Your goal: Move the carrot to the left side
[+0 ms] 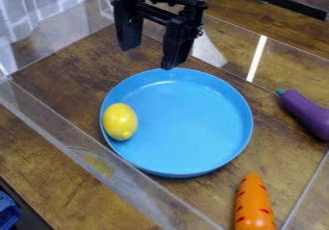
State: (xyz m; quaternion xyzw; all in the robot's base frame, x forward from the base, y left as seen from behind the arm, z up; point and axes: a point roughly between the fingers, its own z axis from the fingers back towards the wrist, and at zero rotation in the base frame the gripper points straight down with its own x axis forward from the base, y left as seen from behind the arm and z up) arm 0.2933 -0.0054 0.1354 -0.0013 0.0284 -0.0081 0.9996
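Camera view gives me the gripper (152, 49) hanging above the far rim of the blue plate (193, 152), its 2 black fingers (176, 47) spread apart with nothing between them. From the gripper, the carrot (253, 206) lies well off toward the near right, on the wooden table (52, 80) just outside the plate. Below-left of the gripper, 1 lemon (119, 120) sits in the plate. An eggplant (309, 112) lies far right.

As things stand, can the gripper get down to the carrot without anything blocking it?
Probably yes. The carrot lies alone on the wood near the front edge, just outside the blue plate. The gripper hangs behind the plate, jaws open, so it must cross over the plate first.
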